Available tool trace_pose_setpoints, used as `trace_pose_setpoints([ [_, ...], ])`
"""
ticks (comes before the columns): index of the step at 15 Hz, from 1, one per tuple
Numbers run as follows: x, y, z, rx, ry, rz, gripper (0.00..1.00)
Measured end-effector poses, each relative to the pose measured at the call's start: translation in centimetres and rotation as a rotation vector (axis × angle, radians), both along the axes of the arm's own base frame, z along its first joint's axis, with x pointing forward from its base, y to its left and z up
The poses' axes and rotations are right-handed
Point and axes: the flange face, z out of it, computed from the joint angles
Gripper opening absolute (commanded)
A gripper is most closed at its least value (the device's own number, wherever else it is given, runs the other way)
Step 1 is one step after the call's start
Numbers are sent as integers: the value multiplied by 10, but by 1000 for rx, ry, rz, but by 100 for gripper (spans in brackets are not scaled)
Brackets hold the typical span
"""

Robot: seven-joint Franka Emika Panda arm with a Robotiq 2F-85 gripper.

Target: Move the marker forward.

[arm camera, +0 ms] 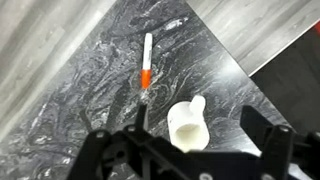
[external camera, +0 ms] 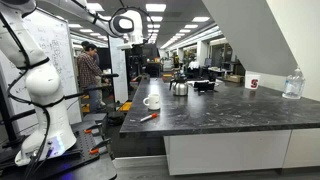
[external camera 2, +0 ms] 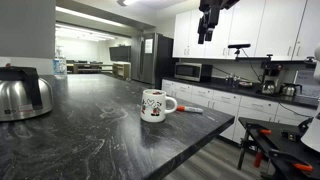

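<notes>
You find no text here that can be read, except a red 'S' on the white cup by the wall. The white mug [external camera 2: 153,104] bears a dark print, too small to make out. The whiteboard [external camera: 52,52] shows faint handwriting, also illegible.

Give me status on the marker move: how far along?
Done: nothing visible yet. The marker lies flat on the counter beside the mug, with nothing gripping it.
In hand: the hand hangs high above the counter, open and empty; the wrist view looks down on the marker.
Left: descend, grip the marker, shift it forward, release.
</notes>
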Motion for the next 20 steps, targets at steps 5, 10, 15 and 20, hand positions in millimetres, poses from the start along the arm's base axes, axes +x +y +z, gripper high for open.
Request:
trace_pose_setpoints([
  [5,0,0,0,0,0,0,100],
  [10,0,0,0,0,-1,-1,100],
  [15,12,-14,-18,13,-13,12,100],
  [20,24,-57,-78,29,85,38,100],
])
